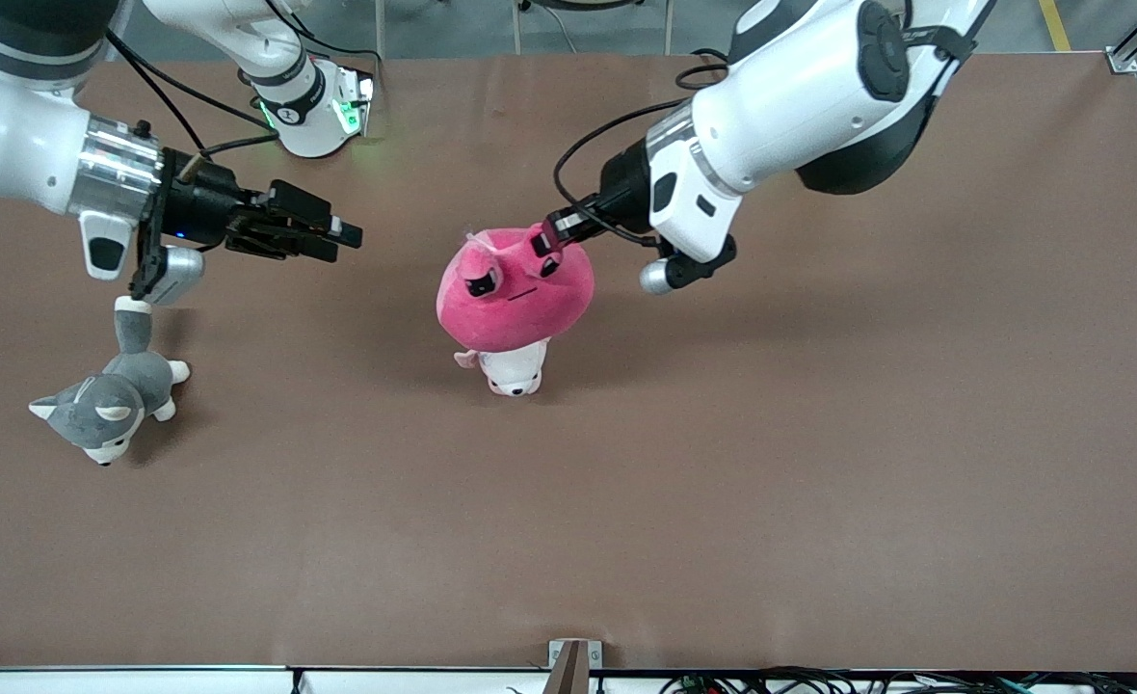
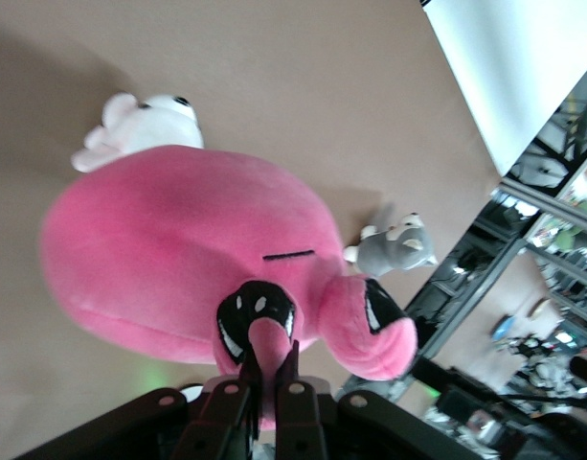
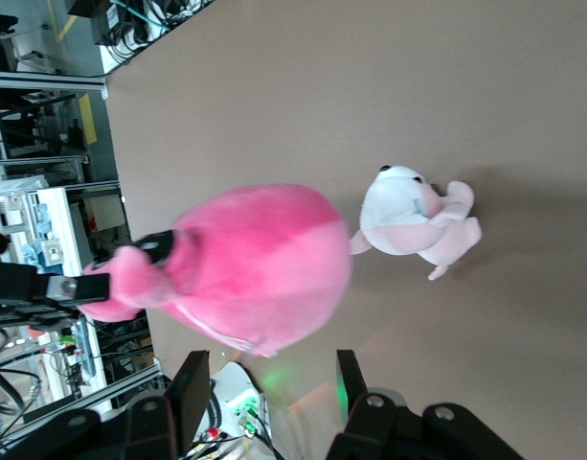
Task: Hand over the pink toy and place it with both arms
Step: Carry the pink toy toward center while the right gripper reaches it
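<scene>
Going left to right in the front view. Right gripper (image 1: 342,234), at the left of the frame, is up over bare surface (image 1: 723,482). Its fingers stand partly open with nothing between them, tips pointing toward frame centre. Just below it in the frame, a grey plush (image 1: 111,400) lies on the surface, not involved.

Centre frame: the pink toy (image 1: 515,289) hangs in the air, carried, not resting. Directly under it in the picture a small pale pink-and-white plush (image 1: 515,371) lies on the surface, partly covered by the toy.

Right of centre: the left gripper (image 1: 554,234) comes in from the upper right, fingers clamped shut on a small nub on the toy's top, by the dark eyes. The left wrist view confirms the pinch: fingers (image 2: 237,407) closed on the pink stalk at one eye.

Key relation: the toy lies straight ahead of the right gripper's open fingers, with a clear gap between. The right wrist view shows the toy's round body (image 3: 259,264) centred above the gap between its two fingers (image 3: 192,393). The toy's bulk hangs away from the left gripper's pinch, so its free side faces the right gripper. My read: a straight advance toward frame centre should bring the fingers around the body.
</scene>
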You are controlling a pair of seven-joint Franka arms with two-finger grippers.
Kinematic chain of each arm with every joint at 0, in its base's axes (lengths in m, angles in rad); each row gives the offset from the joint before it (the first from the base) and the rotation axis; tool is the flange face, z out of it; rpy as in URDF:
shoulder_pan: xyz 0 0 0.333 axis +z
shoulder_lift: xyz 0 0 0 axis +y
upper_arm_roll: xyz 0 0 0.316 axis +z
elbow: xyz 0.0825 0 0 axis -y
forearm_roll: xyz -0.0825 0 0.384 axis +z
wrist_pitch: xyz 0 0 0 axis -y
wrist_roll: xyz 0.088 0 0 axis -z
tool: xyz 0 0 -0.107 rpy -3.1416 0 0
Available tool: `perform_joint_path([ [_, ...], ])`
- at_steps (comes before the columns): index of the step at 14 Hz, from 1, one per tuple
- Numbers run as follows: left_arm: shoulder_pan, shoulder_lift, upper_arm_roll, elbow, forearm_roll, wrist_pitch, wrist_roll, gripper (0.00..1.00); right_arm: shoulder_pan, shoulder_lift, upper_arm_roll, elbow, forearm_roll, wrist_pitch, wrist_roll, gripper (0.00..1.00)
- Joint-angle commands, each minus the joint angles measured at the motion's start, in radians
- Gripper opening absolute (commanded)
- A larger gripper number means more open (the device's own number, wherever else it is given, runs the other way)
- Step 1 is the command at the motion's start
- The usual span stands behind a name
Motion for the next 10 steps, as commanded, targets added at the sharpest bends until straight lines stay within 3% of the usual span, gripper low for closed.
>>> perform_joint_path([
  [1, -0.05, 0.058, -0.001, 0.054, -0.015, 0.062, -0.061, 0.01, 0.017, 0.008, -0.009, 0.01, 0.057, 0.007, 0.014, 0.61],
  [10, -0.164, 0.149, 0.002, 0.069, -0.014, 0.238, -0.112, 0.01, 0.077, 0.048, -0.009, 0.015, 0.04, 0.116, -0.004, 0.62],
])
